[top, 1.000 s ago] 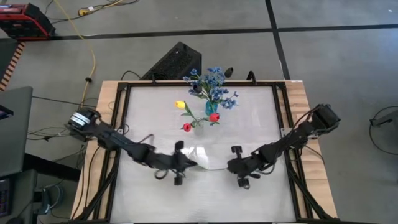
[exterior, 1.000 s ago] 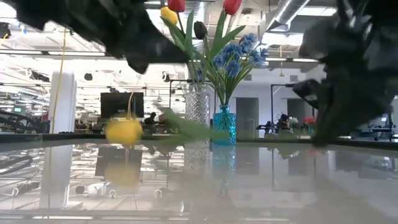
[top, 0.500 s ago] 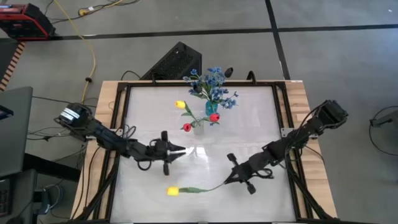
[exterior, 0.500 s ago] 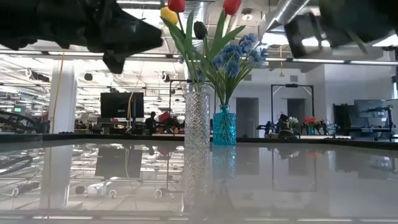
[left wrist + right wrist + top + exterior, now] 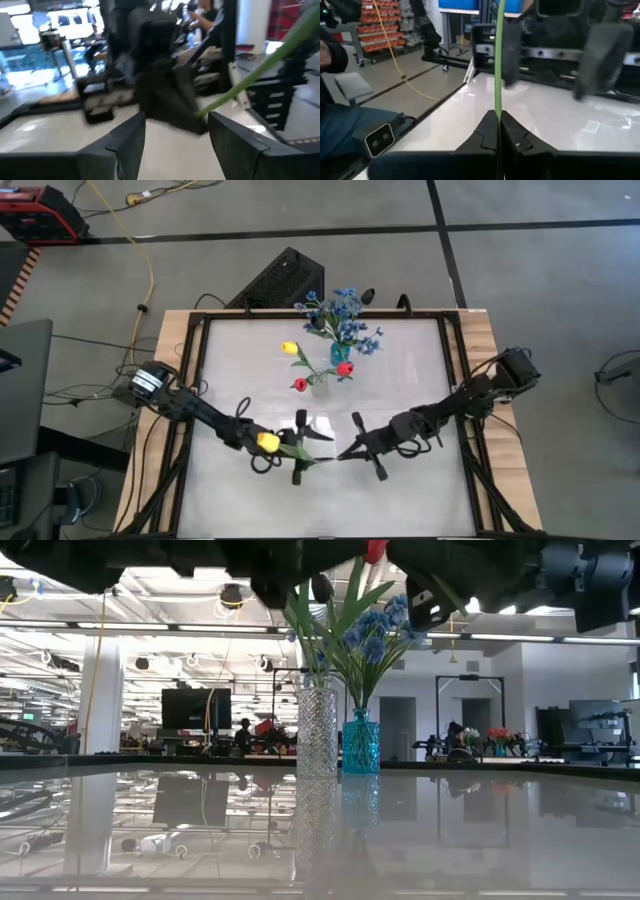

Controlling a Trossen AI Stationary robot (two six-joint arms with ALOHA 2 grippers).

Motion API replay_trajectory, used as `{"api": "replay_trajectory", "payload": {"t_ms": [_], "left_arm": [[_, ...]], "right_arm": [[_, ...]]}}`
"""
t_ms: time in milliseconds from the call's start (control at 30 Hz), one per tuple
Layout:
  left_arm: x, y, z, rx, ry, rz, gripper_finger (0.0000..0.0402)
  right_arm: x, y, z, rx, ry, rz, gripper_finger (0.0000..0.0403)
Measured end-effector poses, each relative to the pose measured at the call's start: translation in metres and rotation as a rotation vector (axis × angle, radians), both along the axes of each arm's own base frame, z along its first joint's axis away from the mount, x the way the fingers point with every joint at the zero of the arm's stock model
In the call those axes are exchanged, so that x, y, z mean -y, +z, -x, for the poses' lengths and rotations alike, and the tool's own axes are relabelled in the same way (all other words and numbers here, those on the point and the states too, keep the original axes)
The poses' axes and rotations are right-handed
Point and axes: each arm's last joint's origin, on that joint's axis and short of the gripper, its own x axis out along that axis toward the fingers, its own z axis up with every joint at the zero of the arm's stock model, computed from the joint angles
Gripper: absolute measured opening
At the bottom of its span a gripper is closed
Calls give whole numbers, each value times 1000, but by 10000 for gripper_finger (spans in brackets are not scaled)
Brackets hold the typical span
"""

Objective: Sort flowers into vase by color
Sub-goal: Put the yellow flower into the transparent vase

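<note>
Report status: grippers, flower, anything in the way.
Right gripper shut on yellow tulip's stem. Left gripper part open beside it. Both mid-table, off the vases.

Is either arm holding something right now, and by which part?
Yes: the right tool pinches a yellow tulip by the end of its green stem. The open left tool holds nothing.

Left tool (image 5: 305, 448) part open, right tool (image 5: 342, 455) pinched closed.
</note>
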Motion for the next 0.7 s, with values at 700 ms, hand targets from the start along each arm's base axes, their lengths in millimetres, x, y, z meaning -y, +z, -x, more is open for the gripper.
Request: {"api": "replay_trajectory", "payload": {"t_ms": [700], "left_arm": [[1,19,12,80,-128,-57,206]], "right_arm": [[11,1,-4,34,-73,-22,25]]}}
